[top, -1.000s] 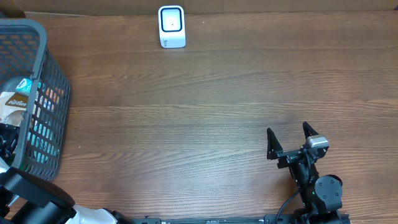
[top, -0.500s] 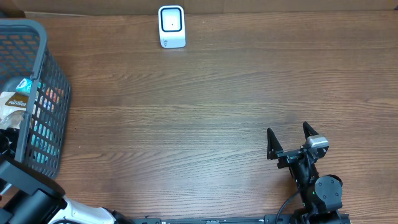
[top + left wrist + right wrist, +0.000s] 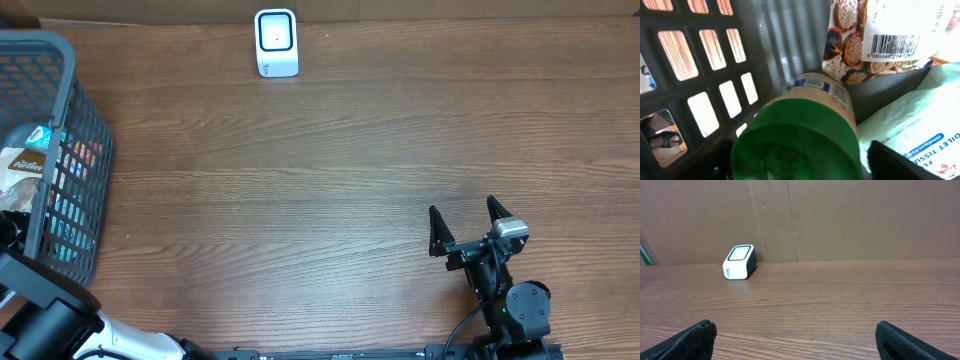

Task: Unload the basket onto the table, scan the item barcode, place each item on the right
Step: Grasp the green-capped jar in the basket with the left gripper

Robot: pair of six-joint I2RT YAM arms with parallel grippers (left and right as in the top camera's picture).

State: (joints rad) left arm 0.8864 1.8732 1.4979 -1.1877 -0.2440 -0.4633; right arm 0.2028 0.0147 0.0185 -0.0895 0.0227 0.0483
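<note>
Green-lidded canister (image 3: 795,150) lay in the basket (image 3: 705,90), straddled by the left tool (image 3: 810,162), couldn't tell if clamped; I'd centre on its body, squeeze firm, lift clear of the bean packet (image 3: 850,45); right tool (image 3: 462,208) stood wide apart.

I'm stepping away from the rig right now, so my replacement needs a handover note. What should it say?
Left claw: open, down in the basket, jaws either side of the green-lidded canister; no firm grip visible.
Right claw: open, empty, at the near right of the table.
Scanner: upright at the table's far edge.
Done: canister reached.
Left: grip it, lift it out, find its barcode, present it to the scanner.
</note>
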